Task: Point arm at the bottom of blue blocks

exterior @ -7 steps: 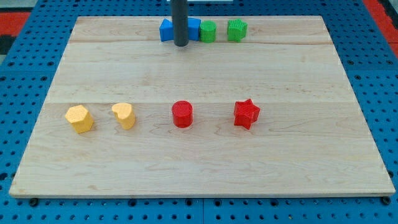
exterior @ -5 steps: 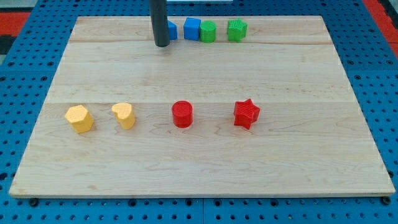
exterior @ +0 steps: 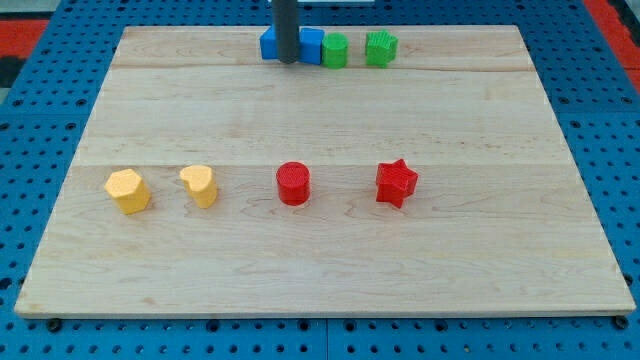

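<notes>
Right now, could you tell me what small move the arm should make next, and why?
Probably hold, or ease slightly toward the view's bottom: my tip sits between the two blue blocks, level with their lower edges, so only a tiny correction seems needed.

Pale wooden board, built from wide planks joined edge to edge, with seams running from the view's left to the view's right and a faint grain along the same direction. Set on a blue perforated base plate with a regular grid of round holes, visible on all sides of the board. Red perforated panels at the view's top-left corner and top-right corner. Small dark feet just visible beneath the board's bottom edge. Even, diffuse lighting, soft short shadows, no glare. Walls, floor and windows out of frame.
</notes>
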You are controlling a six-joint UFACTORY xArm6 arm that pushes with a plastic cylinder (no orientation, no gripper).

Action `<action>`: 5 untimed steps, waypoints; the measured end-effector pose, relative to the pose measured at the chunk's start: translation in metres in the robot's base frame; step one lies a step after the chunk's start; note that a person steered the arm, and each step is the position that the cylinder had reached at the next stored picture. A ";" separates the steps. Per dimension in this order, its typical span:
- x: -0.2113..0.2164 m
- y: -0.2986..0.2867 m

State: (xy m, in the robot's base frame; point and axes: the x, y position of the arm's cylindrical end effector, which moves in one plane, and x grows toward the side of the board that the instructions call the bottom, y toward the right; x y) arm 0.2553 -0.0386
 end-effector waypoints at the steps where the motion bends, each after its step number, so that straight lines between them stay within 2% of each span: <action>1: 0.000 0.001; 5: 0.005 0.045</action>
State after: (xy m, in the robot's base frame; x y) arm 0.2602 0.0065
